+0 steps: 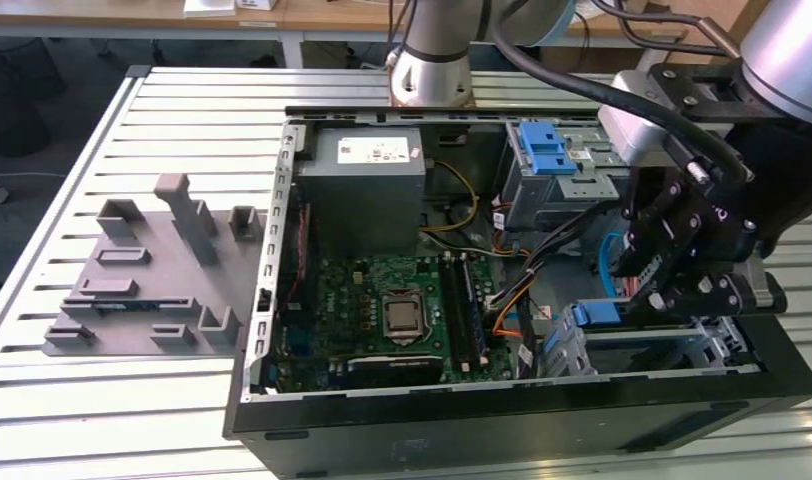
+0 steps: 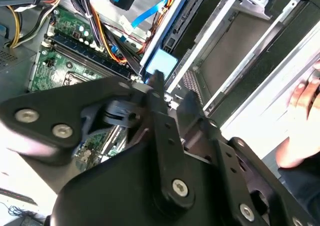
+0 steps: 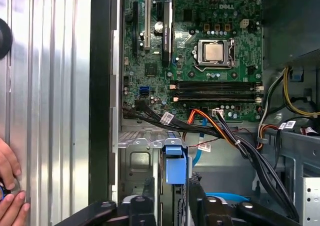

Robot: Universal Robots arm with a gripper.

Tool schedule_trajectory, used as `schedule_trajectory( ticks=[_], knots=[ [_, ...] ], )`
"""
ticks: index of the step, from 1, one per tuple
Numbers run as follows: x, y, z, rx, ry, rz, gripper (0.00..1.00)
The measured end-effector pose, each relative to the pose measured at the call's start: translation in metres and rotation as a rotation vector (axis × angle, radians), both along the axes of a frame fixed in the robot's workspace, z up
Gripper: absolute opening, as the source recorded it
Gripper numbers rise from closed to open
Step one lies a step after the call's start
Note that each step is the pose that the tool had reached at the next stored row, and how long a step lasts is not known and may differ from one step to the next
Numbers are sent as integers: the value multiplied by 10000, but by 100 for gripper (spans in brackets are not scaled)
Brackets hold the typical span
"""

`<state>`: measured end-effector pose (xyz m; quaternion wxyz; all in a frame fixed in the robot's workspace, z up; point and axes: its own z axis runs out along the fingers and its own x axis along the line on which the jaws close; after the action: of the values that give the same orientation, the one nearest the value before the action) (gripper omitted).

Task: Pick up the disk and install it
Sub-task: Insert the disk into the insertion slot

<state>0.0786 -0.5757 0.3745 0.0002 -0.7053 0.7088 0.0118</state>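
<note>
Nearest: gripper (image 3: 171,183), low over drive cage (image 3: 132,158). Straddles disk (image 3: 175,162), edge-up in bay, blue carrier tab betw. jaws. Can't tell if clamped or just close.

Of the disk (image 3: 175,163), just the blue carrier tab clears the drive cage (image 3: 137,161); the body is sunk inside, out of sight. Exterior view: gripper (image 1: 653,300) overlaps the cage and covers the disk's far side. Second wrist view: gripper's black linkage blocks only the bay's near end. A person's hand (image 3: 9,186) cut off at the frame edge in the first wrist view, blurred in the second wrist view. Arm (image 1: 433,45) cut off by the exterior view's top edge
</note>
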Motion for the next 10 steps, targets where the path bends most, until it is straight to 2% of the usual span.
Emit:
schedule_trajectory(
  ticks=[1, 2, 4, 5, 7, 10],
  knots=[
    [0, 0, -3, 1, 0, 0, 36],
    [0, 0, -5, 0, 0, -1, 36],
    [0, 0, -10, 0, 0, -1, 24],
    [0, 0, -13, 1, 0, 0, 24],
    [0, 0, -20, 2, 0, -1, 13],
    [0, 0, -31, 1, 0, -1, 11]
  ],
)
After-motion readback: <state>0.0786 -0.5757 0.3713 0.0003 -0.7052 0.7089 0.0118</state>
